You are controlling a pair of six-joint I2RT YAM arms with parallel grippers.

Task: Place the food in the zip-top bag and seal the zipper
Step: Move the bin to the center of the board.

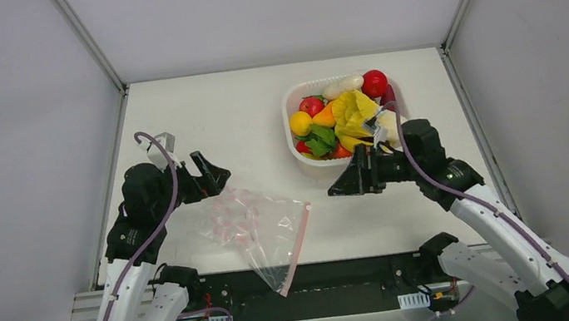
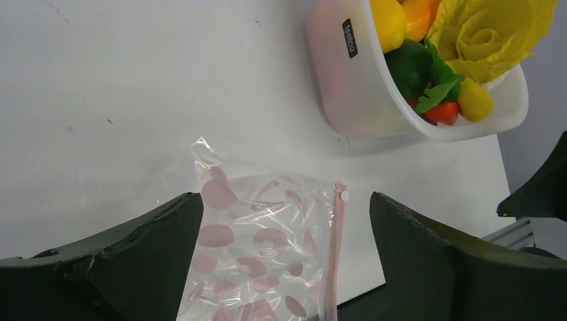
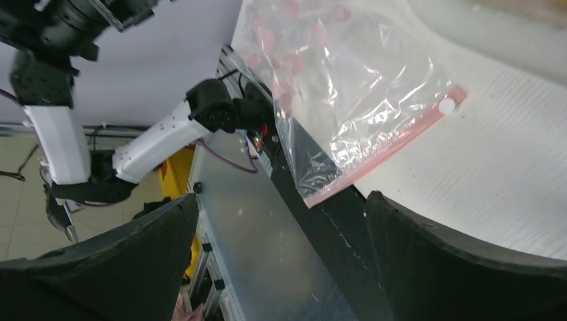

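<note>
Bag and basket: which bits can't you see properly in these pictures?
- Zipper: open or pressed shut cannot be told; too thin in every view.
- Bag: in the left wrist view, the lower part is cut off by the bottom edge and the left pincer's fingers.
- Basket: in the top view, the near right corner is covered by the right arm.
- Food: the lower pieces are buried under the top ones.
</note>
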